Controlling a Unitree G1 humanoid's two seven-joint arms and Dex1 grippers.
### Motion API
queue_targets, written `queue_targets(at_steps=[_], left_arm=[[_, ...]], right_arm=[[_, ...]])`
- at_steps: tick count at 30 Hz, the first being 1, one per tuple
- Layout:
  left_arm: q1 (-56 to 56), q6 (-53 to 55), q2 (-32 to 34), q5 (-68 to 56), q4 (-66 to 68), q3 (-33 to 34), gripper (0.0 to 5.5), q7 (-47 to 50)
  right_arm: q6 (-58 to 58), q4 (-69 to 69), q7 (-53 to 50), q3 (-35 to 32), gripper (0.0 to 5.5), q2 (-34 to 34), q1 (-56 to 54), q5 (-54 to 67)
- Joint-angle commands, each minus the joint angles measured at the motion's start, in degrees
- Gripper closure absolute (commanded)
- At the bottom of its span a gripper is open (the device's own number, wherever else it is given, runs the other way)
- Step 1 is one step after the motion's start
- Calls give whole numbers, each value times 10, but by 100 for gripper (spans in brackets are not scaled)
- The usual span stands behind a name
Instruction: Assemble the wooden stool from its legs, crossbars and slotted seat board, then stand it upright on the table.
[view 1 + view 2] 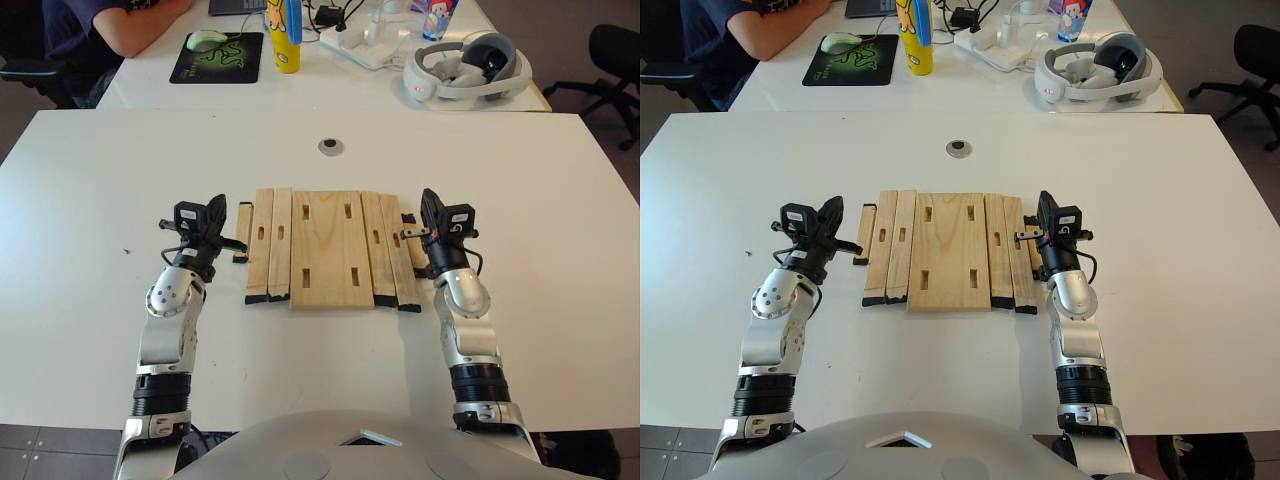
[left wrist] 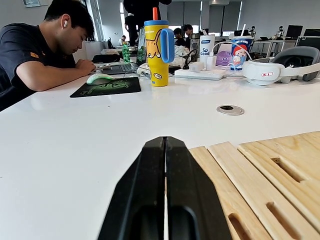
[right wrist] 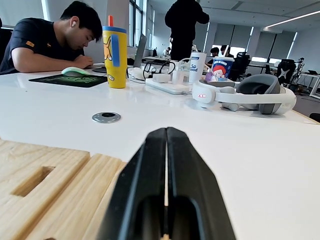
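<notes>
The slotted seat board [image 1: 326, 248] lies flat in the middle of the white table [image 1: 100, 200]. Two slotted wooden legs [image 1: 270, 244] lie side by side against its left edge, and two more [image 1: 385, 248] against its right edge. A short crossbar [image 1: 243, 232] with black ends lies left of the left pair, another crossbar [image 1: 411, 238] right of the right pair. My left gripper [image 1: 218, 204] hovers shut above the table just left of the left crossbar, holding nothing. Beside the right crossbar, my right gripper [image 1: 428, 196] is shut and holds nothing as well.
A round cable grommet [image 1: 330, 146] sits in the table beyond the boards. The adjoining far table carries a yellow tumbler [image 1: 285, 35], a mouse pad [image 1: 217, 57] and a white headset [image 1: 465, 68]. A person sits at its far left corner.
</notes>
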Motion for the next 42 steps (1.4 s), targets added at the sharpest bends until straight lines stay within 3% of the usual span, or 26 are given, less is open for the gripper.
queue_targets(at_steps=[1, 18, 28, 42], left_arm=[[-6, 3, -1, 7, 6, -7, 548, 3], [-8, 0, 6, 3, 15, -7, 548, -1], [38, 109, 30, -49, -29, -11, 548, -60], [45, 131, 52, -20, -21, -30, 335, -66]], right_arm=[[-3, 8, -1, 0, 550, -2, -8, -3], [-9, 18, 4, 3, 550, -6, -15, -3], [-6, 8, 3, 4, 550, -8, -8, -4], [-6, 8, 5, 5, 550, -10, -7, -5]])
